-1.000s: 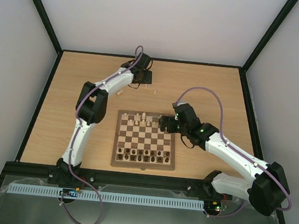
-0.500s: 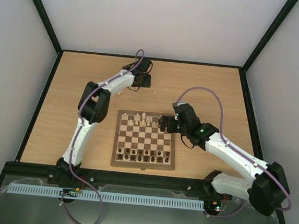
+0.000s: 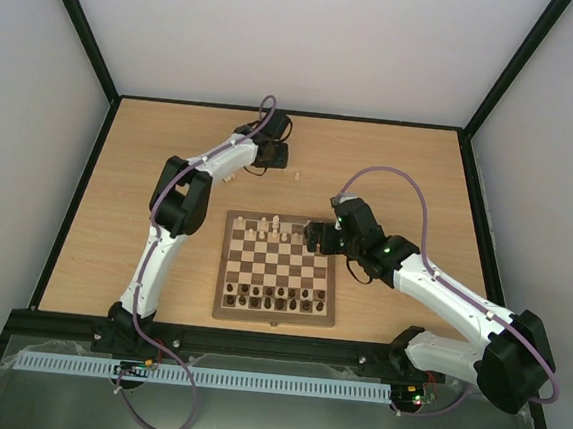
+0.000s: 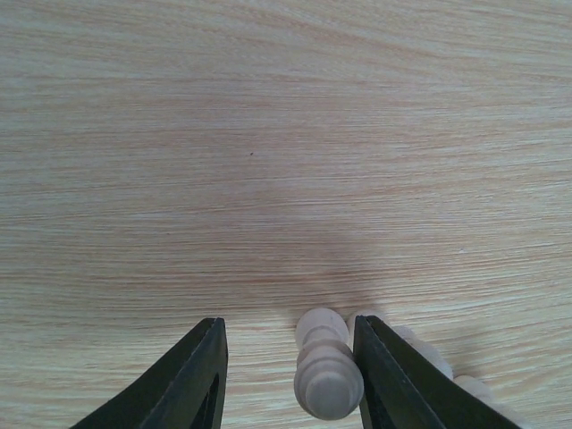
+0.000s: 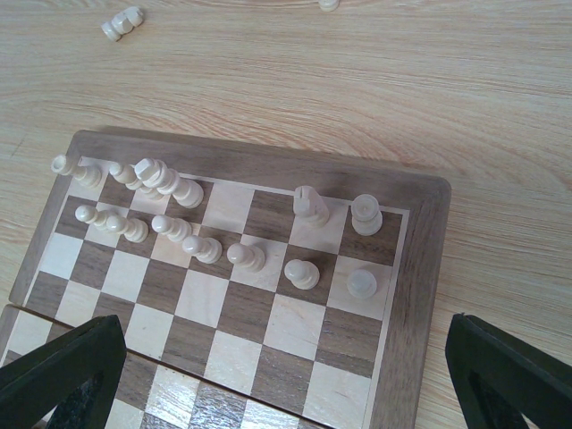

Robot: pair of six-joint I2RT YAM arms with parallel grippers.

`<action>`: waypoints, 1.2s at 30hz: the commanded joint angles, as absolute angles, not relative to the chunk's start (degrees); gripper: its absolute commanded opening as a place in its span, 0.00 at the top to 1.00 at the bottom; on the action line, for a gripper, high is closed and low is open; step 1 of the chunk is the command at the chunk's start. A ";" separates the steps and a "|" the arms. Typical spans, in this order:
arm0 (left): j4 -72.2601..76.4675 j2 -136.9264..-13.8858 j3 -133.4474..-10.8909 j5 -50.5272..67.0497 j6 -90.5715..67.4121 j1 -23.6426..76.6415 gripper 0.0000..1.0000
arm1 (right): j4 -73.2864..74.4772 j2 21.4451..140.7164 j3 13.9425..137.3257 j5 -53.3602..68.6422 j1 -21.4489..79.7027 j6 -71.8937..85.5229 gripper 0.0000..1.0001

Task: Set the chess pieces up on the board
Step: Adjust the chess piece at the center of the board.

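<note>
Left pincer [image 4: 288, 362] shifted astride pale piece [image 4: 327, 380] | right pincer [image 5: 286, 357] over board [image 5: 420, 268] edge

Bright, even, diffuse light from above in every view. Desk [image 3: 400, 174] matte, evenly lit. Left wrist: soft grey shadow on the desk just beyond the pale piece [image 4: 327, 380], whose near end is slightly soft. Right wrist: board [image 5: 420, 268] sharp, piece shadows short and faint; right gripper [image 5: 284, 320] near-black, detail lost.
</note>
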State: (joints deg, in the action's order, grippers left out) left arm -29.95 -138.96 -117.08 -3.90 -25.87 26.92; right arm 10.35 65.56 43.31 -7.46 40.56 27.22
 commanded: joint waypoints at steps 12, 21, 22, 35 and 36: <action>-30.59 -139.63 -115.80 -4.13 -25.44 27.63 0.54 | 10.20 65.21 42.54 -6.92 40.36 26.74 0.01; -30.78 -140.39 -115.89 -4.42 -25.62 28.03 0.53 | 10.20 65.04 42.45 -6.71 40.39 26.72 0.01; -30.88 -140.44 -115.78 -4.47 -25.66 28.04 0.53 | 10.20 64.96 42.41 -6.77 40.42 26.72 0.01; -31.38 -140.94 -115.46 -4.75 -25.76 28.09 0.53 | 10.20 64.94 42.46 -6.59 40.43 26.72 0.01; -31.41 -141.01 -115.48 -4.75 -25.74 28.08 0.53 | 10.15 64.95 42.45 -6.44 40.40 26.72 0.01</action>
